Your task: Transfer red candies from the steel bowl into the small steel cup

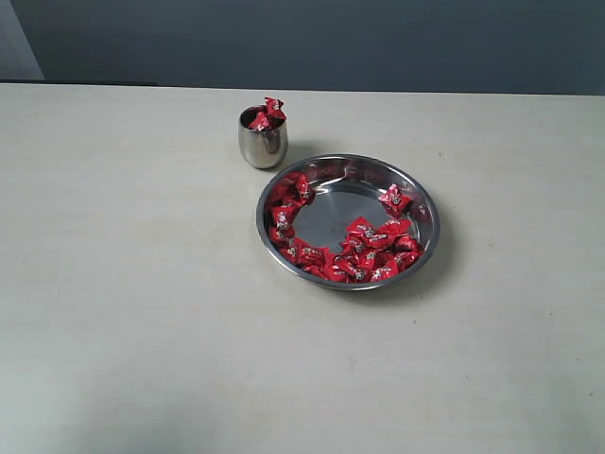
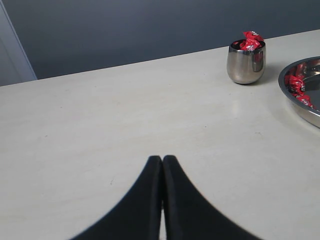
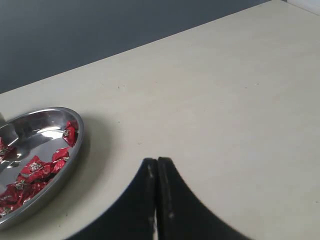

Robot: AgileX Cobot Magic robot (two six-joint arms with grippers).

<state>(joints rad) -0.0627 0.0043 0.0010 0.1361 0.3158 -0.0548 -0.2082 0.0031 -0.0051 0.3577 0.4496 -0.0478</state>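
The steel bowl (image 1: 430, 222) sits mid-table, a wide shiny dish with red candies (image 1: 364, 248) heaped along its near and left sides. Just behind its left rim stands the small steel cup (image 1: 262, 144), with red candies (image 1: 268, 113) poking above its mouth. Neither arm shows in the exterior view. My left gripper (image 2: 162, 159) is shut and empty above bare table, with the cup (image 2: 245, 64) and the bowl's rim (image 2: 300, 111) far ahead. My right gripper (image 3: 157, 161) is shut and empty too, well off to the side of the bowl (image 3: 69, 162).
The pale table (image 1: 142, 312) stretches wide on all sides of bowl and cup. A dark wall (image 1: 378, 38) runs along its far edge.
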